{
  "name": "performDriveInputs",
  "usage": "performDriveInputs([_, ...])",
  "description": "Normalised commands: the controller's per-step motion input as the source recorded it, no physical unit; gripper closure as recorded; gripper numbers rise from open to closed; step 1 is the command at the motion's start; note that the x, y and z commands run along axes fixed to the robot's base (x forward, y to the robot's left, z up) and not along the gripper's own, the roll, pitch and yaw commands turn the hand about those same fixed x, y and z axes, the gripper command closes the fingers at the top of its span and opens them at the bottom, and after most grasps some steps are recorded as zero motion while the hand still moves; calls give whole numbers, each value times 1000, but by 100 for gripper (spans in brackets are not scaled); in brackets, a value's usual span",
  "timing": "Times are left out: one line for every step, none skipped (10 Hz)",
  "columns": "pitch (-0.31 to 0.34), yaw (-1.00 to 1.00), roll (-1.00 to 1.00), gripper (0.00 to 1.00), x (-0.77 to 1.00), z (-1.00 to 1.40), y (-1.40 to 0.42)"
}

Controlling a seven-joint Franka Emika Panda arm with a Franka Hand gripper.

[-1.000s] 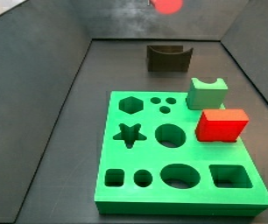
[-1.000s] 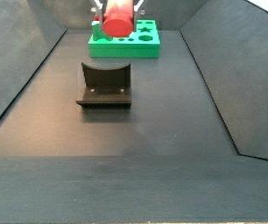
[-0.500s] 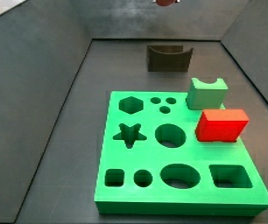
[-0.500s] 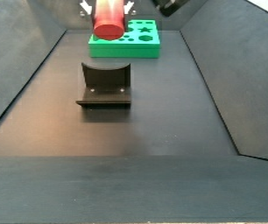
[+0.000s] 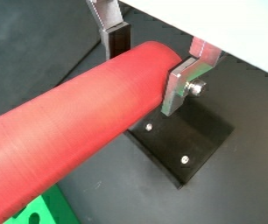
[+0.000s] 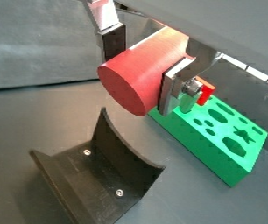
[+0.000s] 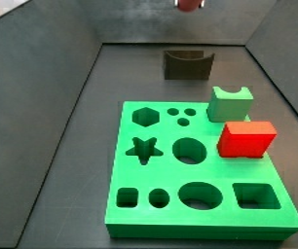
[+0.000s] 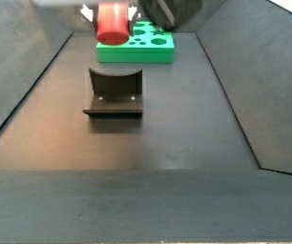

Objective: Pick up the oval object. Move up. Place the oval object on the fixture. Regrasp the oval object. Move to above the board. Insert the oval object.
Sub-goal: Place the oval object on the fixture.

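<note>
Nearest in a side view is bare dark floor, then the fixture (image 8: 114,93), standing alone with its curved notch facing up and nothing in it. That notch looks shaped to cradle a rod lying on its side, which is probably why it sits out in open space where an arm can come down over it.

Above and just behind it hangs the tool (image 8: 114,13), high near the top edge of the picture. Its two silver plates are pinched on the red peg (image 8: 113,23), which is held at a slant, its round end facing that camera. Both wrist views confirm the hold: one finger (image 5: 183,83) lies flat against the side of the peg (image 5: 84,118), and the other presses from the opposite side. The peg (image 6: 143,74) sticks out well past the plates, so the hold is near one end rather than the middle. Holding it lying flat would suit setting it into the notch, and the fixture (image 6: 95,175) shows below the peg in that wrist view, clearly apart from it.

Furthest off is the green board (image 8: 138,43), against the back. In a side view from the opposite end the board (image 7: 204,160) carries a red cube (image 7: 246,138) and a light green notched block (image 7: 230,103); its oval hole is open.
</note>
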Motion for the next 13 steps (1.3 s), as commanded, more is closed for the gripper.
performDriveInputs([45, -146, -1000, 100, 113, -1000, 75])
performDriveInputs([66, -149, -1000, 100, 125, -1000, 77])
performDriveInputs([76, -153, -1000, 100, 135, -1000, 84])
performDriveInputs([74, -166, -1000, 100, 143, -1000, 90])
performDriveInputs([59, -158, -798, 100, 154, -1000, 97])
performDriveInputs([48, -147, -634, 100, 163, -1000, 105])
performDriveInputs([43, -131, -418, 100, 175, -1000, 113])
performDriveInputs([40, -125, -320, 100, 181, -1000, 116])
performDriveInputs([30, -111, -215, 100, 185, -1000, 112])
performDriveInputs([23, -107, -187, 100, 167, -869, 107])
performDriveInputs([17, -98, -174, 100, 136, -629, 86])
performDriveInputs([14, -95, -169, 100, 122, -520, 75])
performDriveInputs([6, -83, -121, 100, 90, -470, 64])
